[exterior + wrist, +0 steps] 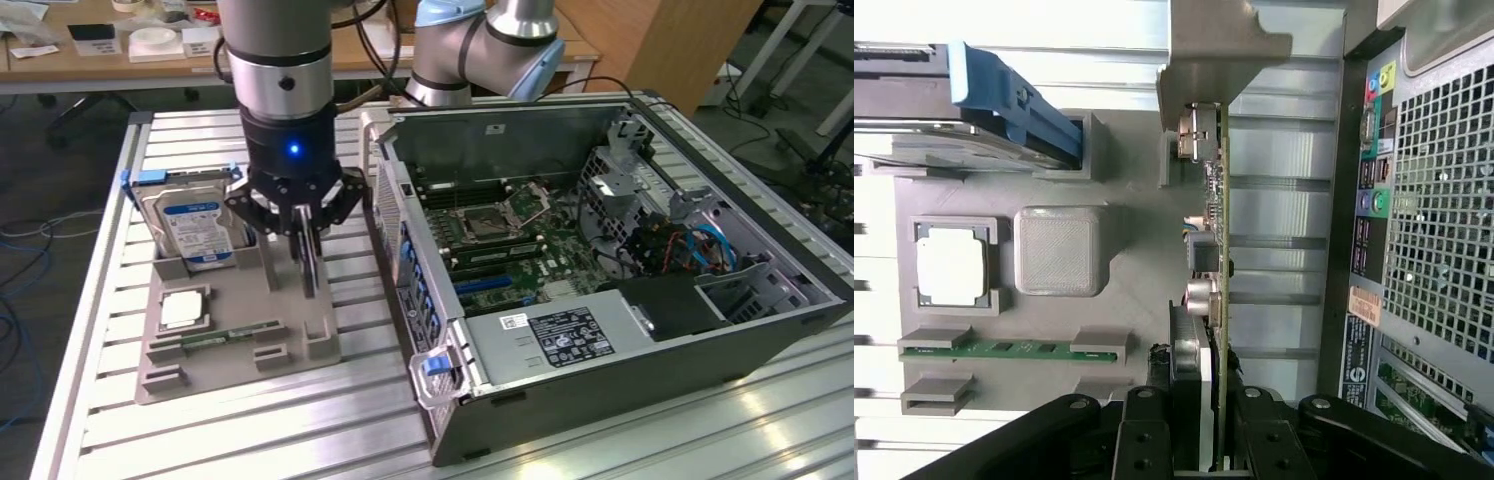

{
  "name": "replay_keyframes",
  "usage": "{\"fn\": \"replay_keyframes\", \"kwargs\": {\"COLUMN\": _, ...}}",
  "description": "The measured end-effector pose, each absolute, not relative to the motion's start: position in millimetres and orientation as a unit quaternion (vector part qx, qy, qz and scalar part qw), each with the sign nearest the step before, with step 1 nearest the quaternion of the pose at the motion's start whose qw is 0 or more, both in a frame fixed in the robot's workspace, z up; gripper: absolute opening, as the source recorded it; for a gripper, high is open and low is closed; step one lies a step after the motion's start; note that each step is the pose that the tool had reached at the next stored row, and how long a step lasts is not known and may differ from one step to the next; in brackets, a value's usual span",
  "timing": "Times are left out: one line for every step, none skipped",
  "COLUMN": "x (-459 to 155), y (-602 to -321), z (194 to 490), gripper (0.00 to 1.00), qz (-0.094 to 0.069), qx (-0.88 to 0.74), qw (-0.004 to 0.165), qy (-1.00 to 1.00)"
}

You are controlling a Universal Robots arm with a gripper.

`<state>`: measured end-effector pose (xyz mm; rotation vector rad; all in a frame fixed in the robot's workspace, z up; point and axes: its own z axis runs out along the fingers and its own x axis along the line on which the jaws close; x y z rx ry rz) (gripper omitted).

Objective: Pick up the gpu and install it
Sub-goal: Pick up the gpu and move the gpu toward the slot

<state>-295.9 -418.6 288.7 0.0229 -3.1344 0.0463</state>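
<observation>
Starting at the near edge of the slatted table [267, 430]: a grey parts tray [314, 338], set toward the exterior view's left. Along the tray's near edge, empty slots, then a narrow green memory stick [230, 336] lying in its cradle. Just past that, a square processor chip [182, 308] in its pocket.

On to mid-tray: the gpu [1219, 250], standing on edge, thin as a blade, with its metal end bracket [1219, 60] at one end. Straight above it the gripper [304, 232], fingers [1144, 440] clamped on the card's upper edge, one to each face. Seated in its tray slot or lifted clear? Cannot tell (too little to go on at the foot of the card).

Handling, as a judgement: light and stiff, yet fragile, with small cans and connectors standing proud of one face. Best taken just like this, pinched flat across the board along the top edge, with the pads kept off the components as far as possible. Thin, smooth purchase, so likely to pivot or slip under a sideways knock. Sturdiest-looking part: the bracket, though off at one end and poor for balance.

Toward the tray's far corner, a hard drive [194, 225] upright with a blue-white label. Farther off, to the exterior view's right, an open computer case [601, 392] lying on its side, motherboard [521, 235] exposed and facing up.
</observation>
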Motion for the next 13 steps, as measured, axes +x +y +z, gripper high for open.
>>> {"fn": "replay_keyframes", "kwargs": {"x": -295.9, "y": -418.5, "z": 290.2, "gripper": 0.28, "qz": 0.015, "qx": 0.007, "qw": 0.003, "qy": -1.000}}
{"fn": "replay_keyframes", "kwargs": {"x": -295.9, "y": -418.6, "z": 291.7, "gripper": 0.28, "qz": 0.014, "qx": 0.007, "qw": 0.003, "qy": -1.000}}
{"fn": "replay_keyframes", "kwargs": {"x": -295.9, "y": -418.6, "z": 293.1, "gripper": 0.28, "qz": 0.014, "qx": 0.007, "qw": 0.003, "qy": -1.000}}
{"fn": "replay_keyframes", "kwargs": {"x": -295.9, "y": -418.5, "z": 294.5, "gripper": 0.28, "qz": 0.014, "qx": 0.007, "qw": 0.003, "qy": -1.000}}
{"fn": "replay_keyframes", "kwargs": {"x": -295.9, "y": -418.5, "z": 295.9, "gripper": 0.28, "qz": 0.014, "qx": 0.007, "qw": 0.003, "qy": -1.000}}
{"fn": "replay_keyframes", "kwargs": {"x": -295.9, "y": -418.6, "z": 297.1, "gripper": 0.28, "qz": 0.014, "qx": 0.007, "qw": 0.003, "qy": -1.000}}
{"fn": "replay_keyframes", "kwargs": {"x": -295.9, "y": -418.5, "z": 298.3, "gripper": 0.28, "qz": 0.013, "qx": 0.007, "qw": 0.003, "qy": -1.000}}
{"fn": "replay_keyframes", "kwargs": {"x": -295.9, "y": -418.6, "z": 299.4, "gripper": 0.28, "qz": 0.013, "qx": 0.007, "qw": 0.003, "qy": -1.000}}
{"fn": "replay_keyframes", "kwargs": {"x": -295.9, "y": -418.6, "z": 300.8, "gripper": 0.28, "qz": 0.012, "qx": 0.007, "qw": 0.004, "qy": -1.000}}
{"fn": "replay_keyframes", "kwargs": {"x": -295.9, "y": -418.6, "z": 302.4, "gripper": 0.28, "qz": 0.012, "qx": 0.007, "qw": 0.003, "qy": -1.000}}
{"fn": "replay_keyframes", "kwargs": {"x": -295.9, "y": -418.6, "z": 304.1, "gripper": 0.28, "qz": 0.011, "qx": 0.007, "qw": 0.003, "qy": -1.000}}
{"fn": "replay_keyframes", "kwargs": {"x": -295.9, "y": -418.5, "z": 305.9, "gripper": 0.28, "qz": 0.011, "qx": 0.007, "qw": 0.004, "qy": -1.000}}
{"fn": "replay_keyframes", "kwargs": {"x": -295.9, "y": -418.6, "z": 307.6, "gripper": 0.28, "qz": 0.011, "qx": 0.007, "qw": 0.004, "qy": -1.000}}
